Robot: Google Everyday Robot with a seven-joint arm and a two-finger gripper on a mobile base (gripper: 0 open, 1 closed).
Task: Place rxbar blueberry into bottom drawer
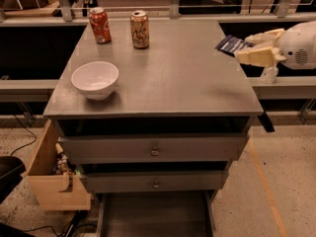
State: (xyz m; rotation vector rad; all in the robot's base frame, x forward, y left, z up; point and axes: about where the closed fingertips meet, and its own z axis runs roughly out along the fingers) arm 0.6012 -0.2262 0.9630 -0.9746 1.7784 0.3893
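My gripper (247, 47) is at the right, just past the cabinet top's right edge and above its height. It is shut on the rxbar blueberry (230, 44), a flat dark navy bar with white lettering that sticks out to the left of the fingers. The bottom drawer (154, 215) is pulled open at the foot of the grey cabinet, and its dark inside shows nothing in it. The gripper is well above and to the right of that drawer.
On the grey cabinet top (177, 78) stand a white bowl (95, 79), a red soda can (99, 25) and a tan can (139, 29). Two upper drawers with knobs (155, 150) are shut. A wooden box (52, 174) sits at the lower left.
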